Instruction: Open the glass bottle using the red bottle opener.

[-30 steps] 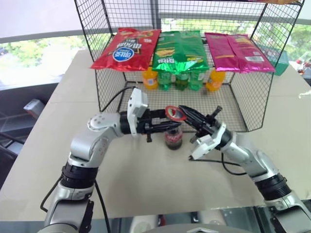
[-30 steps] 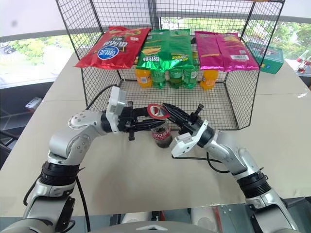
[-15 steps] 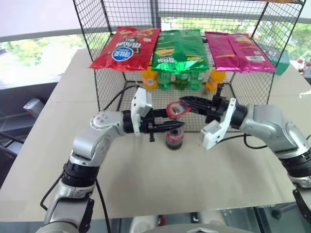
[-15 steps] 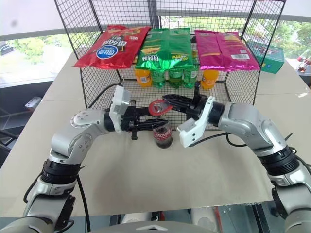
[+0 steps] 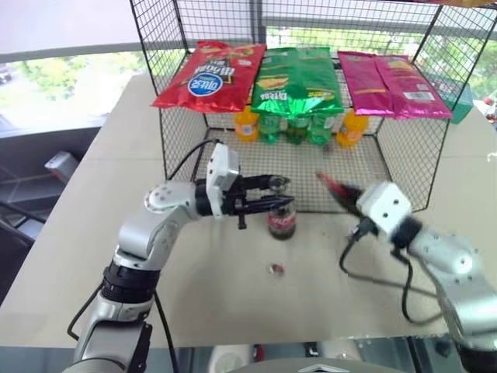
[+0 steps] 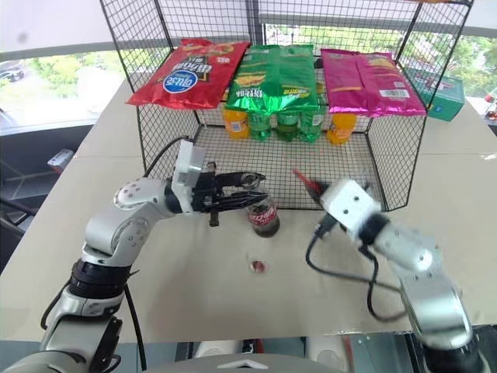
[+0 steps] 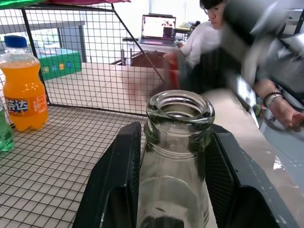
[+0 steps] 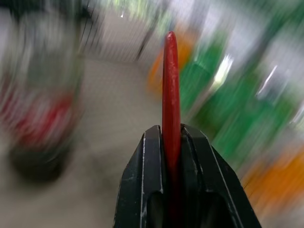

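The left gripper [image 5: 273, 193] clamps the neck of the glass bottle [image 5: 282, 220], which stands uncapped on the table [image 5: 233, 295] just in front of the wire rack [image 5: 404, 155]; a small cap [image 5: 276, 270] lies on the table nearby. To the bottle's right, the right gripper [image 8: 172, 137] pinches the red bottle opener [image 8: 171, 95] edge-on between closed fingers

white script on glass bottle [image 5: 282, 221]
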### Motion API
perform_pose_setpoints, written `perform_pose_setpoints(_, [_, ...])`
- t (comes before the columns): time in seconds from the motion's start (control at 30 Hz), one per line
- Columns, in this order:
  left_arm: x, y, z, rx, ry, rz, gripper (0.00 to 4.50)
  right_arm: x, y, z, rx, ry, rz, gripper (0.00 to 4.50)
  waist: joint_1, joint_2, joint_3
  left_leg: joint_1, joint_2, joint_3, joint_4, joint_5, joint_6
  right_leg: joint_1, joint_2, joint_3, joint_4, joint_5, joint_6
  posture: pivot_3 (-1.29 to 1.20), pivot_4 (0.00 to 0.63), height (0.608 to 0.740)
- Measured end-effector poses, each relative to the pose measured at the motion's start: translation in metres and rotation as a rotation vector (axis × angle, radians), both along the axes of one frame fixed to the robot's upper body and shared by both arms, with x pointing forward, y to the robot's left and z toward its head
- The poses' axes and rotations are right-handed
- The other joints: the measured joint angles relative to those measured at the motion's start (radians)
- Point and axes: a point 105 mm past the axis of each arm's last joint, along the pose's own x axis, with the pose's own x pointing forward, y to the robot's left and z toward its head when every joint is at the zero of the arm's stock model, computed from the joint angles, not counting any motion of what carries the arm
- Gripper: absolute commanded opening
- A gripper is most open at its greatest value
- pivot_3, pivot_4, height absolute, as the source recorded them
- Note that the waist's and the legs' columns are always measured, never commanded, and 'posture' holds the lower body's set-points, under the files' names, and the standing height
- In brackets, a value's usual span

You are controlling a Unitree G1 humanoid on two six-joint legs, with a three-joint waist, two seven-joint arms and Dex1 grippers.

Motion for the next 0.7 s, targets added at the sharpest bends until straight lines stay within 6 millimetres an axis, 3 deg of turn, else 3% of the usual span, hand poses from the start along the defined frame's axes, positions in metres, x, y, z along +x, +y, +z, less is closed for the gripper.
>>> perform_pose_setpoints(0.03, [0.000,0.000,0.000,0.004,-0.007,0.004,1.30,-0.008,0.002,-0.017,0.041,0.135,-0.008,0.00,-0.008,0.000,0.000,0.001,0.000,0.000,0.000,0.000,0.000,0.000,0.000,0.000,0.000,0.000,0.000,0.00,0.150,0.740])
perform_pose_setpoints(0.13, [0.001,0.000,0.000,0.006,-0.012,0.014,1.30,-0.012,0.003,-0.029,0.065,0.238,-0.023,0.00,-0.014,0.000,0.000,0.001,0.000,0.000,0.000,0.000,0.000,0.000,0.001,0.000,0.000,0.000,0.000,0.00,0.150,0.740])
perform_pose_setpoints(0.3, [0.000,-0.002,0.001,0.009,-0.021,0.014,1.30,-0.005,-0.005,-0.055,0.094,0.427,-0.100,2.03,-0.013,0.000,0.000,0.000,0.001,-0.001,0.001,0.000,0.000,-0.001,0.001,-0.001,0.000,0.000,-0.001,0.00,0.150,0.740])
perform_pose_setpoints(0.47, [-0.003,-0.006,0.003,0.012,-0.029,0.008,1.30,0.002,-0.017,-0.047,0.059,0.411,-0.126,4.20,-0.012,0.000,0.000,-0.006,-0.002,-0.003,0.000,0.000,0.000,-0.003,0.002,-0.002,-0.004,0.001,0.000,0.00,0.150,0.740])
perform_pose_setpoints(0.5, [-0.004,-0.006,0.003,0.007,-0.027,0.009,1.79,0.004,-0.022,-0.044,0.047,0.397,-0.136,4.49,-0.012,0.000,0.000,-0.008,-0.002,-0.004,0.000,0.000,0.000,-0.004,0.002,-0.003,-0.006,0.001,0.000,0.00,0.150,0.740])
perform_pose_setpoints(0.7, [-0.004,-0.005,-0.002,0.002,0.013,0.022,4.43,0.009,-0.032,-0.032,-0.030,0.303,-0.133,4.50,-0.012,0.000,0.003,-0.011,-0.003,-0.006,0.000,0.000,0.000,-0.005,0.002,-0.005,-0.007,0.002,0.003,0.00,0.150,0.740])
